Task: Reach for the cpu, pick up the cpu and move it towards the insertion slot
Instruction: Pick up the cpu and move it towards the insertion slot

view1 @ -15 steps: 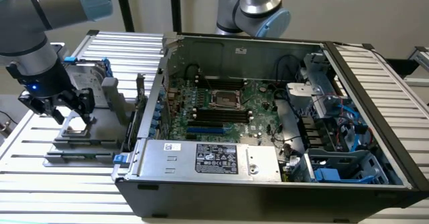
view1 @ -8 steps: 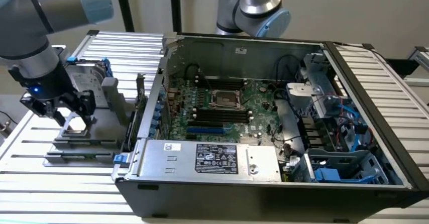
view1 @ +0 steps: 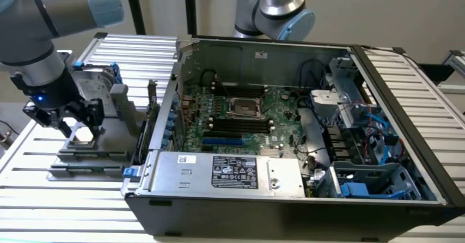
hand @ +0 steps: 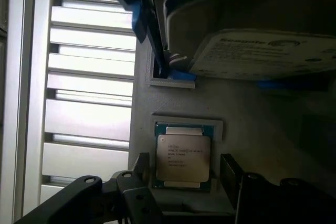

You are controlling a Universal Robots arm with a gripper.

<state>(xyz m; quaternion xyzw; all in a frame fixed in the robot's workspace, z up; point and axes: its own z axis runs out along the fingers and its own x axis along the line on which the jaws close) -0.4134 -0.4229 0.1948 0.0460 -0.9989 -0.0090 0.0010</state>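
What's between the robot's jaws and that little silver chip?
Nothing but bare grey holder: in the wrist view, the open jaws flank the cpu with gaps either side.

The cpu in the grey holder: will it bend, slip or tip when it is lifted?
The cpu looks flat with a metal top, so probably stiff, not floppy. Its smooth lid may be slippery, so the open tool likely needs the edges. Lying flat in the recess of the holder, it should not roll.
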